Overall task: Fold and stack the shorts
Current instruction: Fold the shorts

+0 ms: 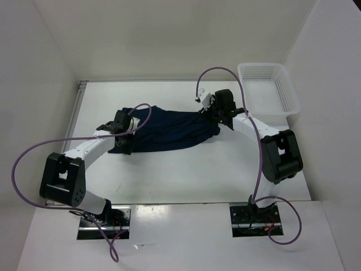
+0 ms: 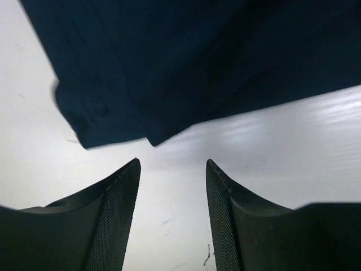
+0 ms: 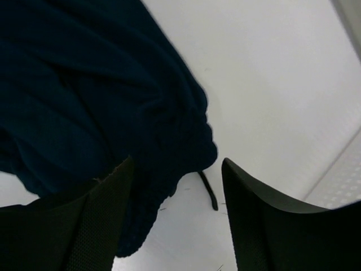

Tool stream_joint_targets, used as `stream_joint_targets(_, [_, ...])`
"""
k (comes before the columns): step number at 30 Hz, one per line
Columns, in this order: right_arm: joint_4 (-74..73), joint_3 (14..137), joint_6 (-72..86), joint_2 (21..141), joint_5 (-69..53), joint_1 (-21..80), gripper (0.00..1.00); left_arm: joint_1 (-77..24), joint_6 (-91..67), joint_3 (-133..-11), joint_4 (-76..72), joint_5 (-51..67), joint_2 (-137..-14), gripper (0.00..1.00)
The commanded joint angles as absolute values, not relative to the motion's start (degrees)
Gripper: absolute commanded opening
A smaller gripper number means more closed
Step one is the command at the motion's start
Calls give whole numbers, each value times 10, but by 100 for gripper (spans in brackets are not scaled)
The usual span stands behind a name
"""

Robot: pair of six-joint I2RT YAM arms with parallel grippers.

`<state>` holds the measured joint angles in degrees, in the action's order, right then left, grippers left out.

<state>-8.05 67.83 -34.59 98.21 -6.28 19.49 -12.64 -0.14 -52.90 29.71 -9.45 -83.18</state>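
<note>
White walls close in a pale worktop (image 1: 169,180). The dark navy shorts (image 1: 169,131) lie stretched across the middle of the top view, between the two arms. A white mesh basket (image 1: 287,93) sits in the upper right of that frame, well apart from the cloth.

By my reading the task is at an early stage. The shorts look loosely spread and rumpled, with uneven edges and no clean crease, so I judge that no fold has been made. No stack of folded pieces shows anywhere, so both the folding and the stacking appear to be ahead.

The left end effector (image 2: 172,164) has its fingers moderately apart with nothing between them, only bare worktop. In the left wrist view a corner of the shorts fills the upper part of the frame, just ahead of the fingertips and not touching them.

The right end effector (image 3: 177,164) is spread wide and clamps nothing. In the right wrist view the bunched cloth fills the upper left and runs down behind the left-hand finger, with its edge reaching into the gap. A thin dark drawstring (image 3: 208,195) trails onto the worktop between the fingers.
</note>
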Motion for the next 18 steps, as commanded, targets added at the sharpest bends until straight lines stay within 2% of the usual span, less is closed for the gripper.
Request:
stream_joint_targets(1, [-110,660,-379,956,-86,199,68,-125,0,-509,262,-125,-852,57])
stream_joint_targets(10, [-115,629,-391,933,-86,199,66,-125,0,-504,205,-152,-898,55])
stream_joint_targets(15, [-127,624,-403,933,-91,199,66,-125,0,-504,205,-152,-914,40])
stream_joint_targets(18, [-132,619,-419,923,-86,199,67,-125,0,-509,221,-152,-937,25])
